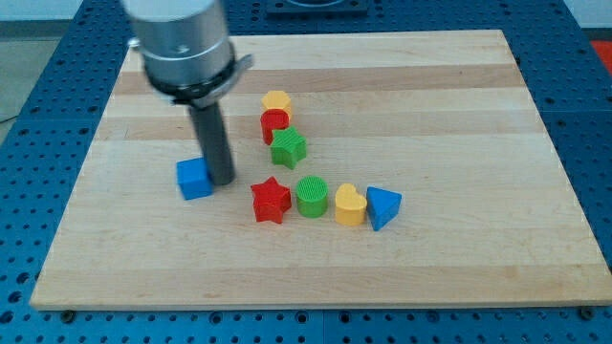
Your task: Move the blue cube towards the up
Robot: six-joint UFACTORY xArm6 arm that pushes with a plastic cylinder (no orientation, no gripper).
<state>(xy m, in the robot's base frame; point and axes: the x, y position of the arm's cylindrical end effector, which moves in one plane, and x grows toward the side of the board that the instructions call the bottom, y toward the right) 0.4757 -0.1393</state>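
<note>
The blue cube (pixel 194 179) lies on the wooden board (pixel 440 105), left of the middle. My tip (pixel 221 179) stands right against the cube's right side, touching or almost touching it. The dark rod rises from there to the silver arm body at the view's top left.
A yellow block (pixel 276 100), a red block (pixel 274 123) and a green star (pixel 288 147) form a column right of the rod. Below them run a red star (pixel 271 200), a green cylinder (pixel 312 197), a yellow heart (pixel 350 204) and a blue triangle (pixel 382 206).
</note>
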